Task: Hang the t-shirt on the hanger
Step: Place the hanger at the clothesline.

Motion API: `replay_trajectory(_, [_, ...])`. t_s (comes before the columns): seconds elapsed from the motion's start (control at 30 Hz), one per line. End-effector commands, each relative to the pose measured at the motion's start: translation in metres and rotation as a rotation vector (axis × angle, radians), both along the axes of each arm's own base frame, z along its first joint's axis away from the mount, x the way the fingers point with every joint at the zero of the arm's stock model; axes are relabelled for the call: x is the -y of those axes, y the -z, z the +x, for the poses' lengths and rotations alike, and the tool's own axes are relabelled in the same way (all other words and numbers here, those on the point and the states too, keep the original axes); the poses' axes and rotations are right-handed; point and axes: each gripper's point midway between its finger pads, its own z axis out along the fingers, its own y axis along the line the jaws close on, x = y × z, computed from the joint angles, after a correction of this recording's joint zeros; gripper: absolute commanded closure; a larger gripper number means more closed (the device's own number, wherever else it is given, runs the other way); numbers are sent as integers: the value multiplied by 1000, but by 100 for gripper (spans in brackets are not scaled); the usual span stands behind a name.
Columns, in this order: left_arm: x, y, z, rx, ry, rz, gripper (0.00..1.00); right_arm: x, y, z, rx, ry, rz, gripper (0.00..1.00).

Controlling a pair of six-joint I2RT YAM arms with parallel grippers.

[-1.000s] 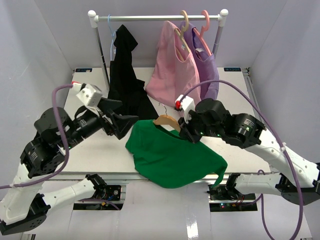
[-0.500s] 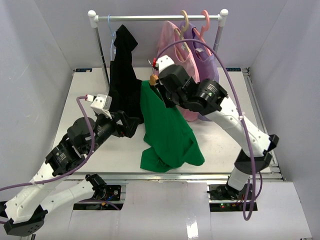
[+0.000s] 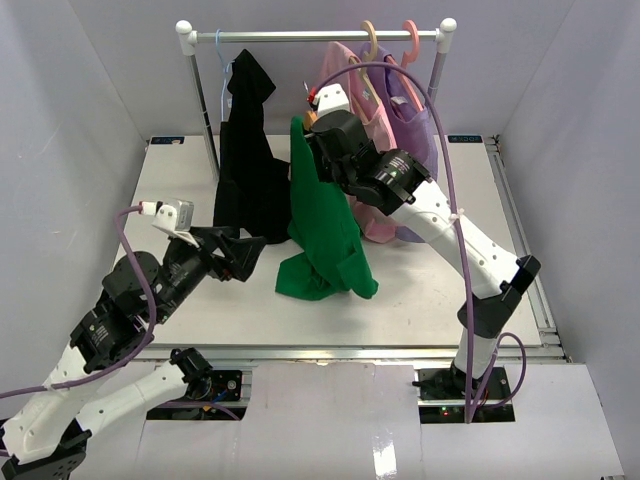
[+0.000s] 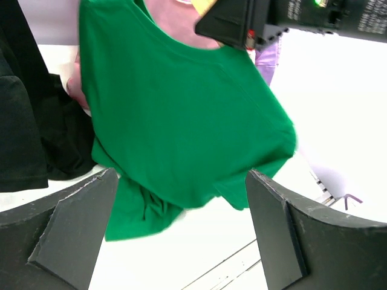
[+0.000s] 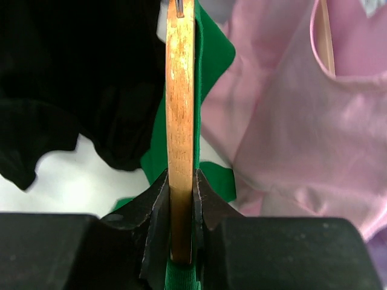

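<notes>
Just hoisted toward the rail (image 3: 300, 35) the hanger (image 5: 180, 121), clamped in the right gripper (image 5: 180, 211) and seemingly wearing the t-shirt (image 3: 320, 215), leaving the left gripper (image 3: 250, 255) agape, empty.

1. The right gripper (image 5: 180, 181) pinches the wooden hanger (image 5: 180, 115), seen edge-on
2. The green t-shirt (image 5: 213, 55) drapes against its right side
3. A black garment (image 5: 78, 78) hangs left, a pink shirt (image 5: 290, 139) right
</notes>
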Motion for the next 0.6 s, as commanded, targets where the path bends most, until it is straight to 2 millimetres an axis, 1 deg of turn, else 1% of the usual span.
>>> replay_trajectory(0.0, [-6,0,-9,15,21,8,2,-9,-89,19,253,24,230,92])
replay_trajectory(0.03, [-7,1,-10,16,23,9,2,-15,-88,24,263,18,235,92])
replay_trajectory(0.1, [-6,2,-12,16,34,9,2,-18,-84,29,272,30,230,92])
replay_trajectory(0.23, [-2,4,-18,13,75,6,2,-27,-93,43,318,32,272,92])
replay_trajectory(0.27, [-1,6,-19,10,80,6,2,-29,-92,48,324,36,272,92])
replay_trajectory(0.37, [-1,7,-21,11,93,9,2,-31,-96,58,352,51,295,92])
replay_trajectory(0.5, [-2,7,-24,19,99,13,2,-29,-96,76,380,80,317,92])
replay_trajectory(0.57, [-3,7,-24,21,98,13,2,-28,-100,82,403,87,330,92])
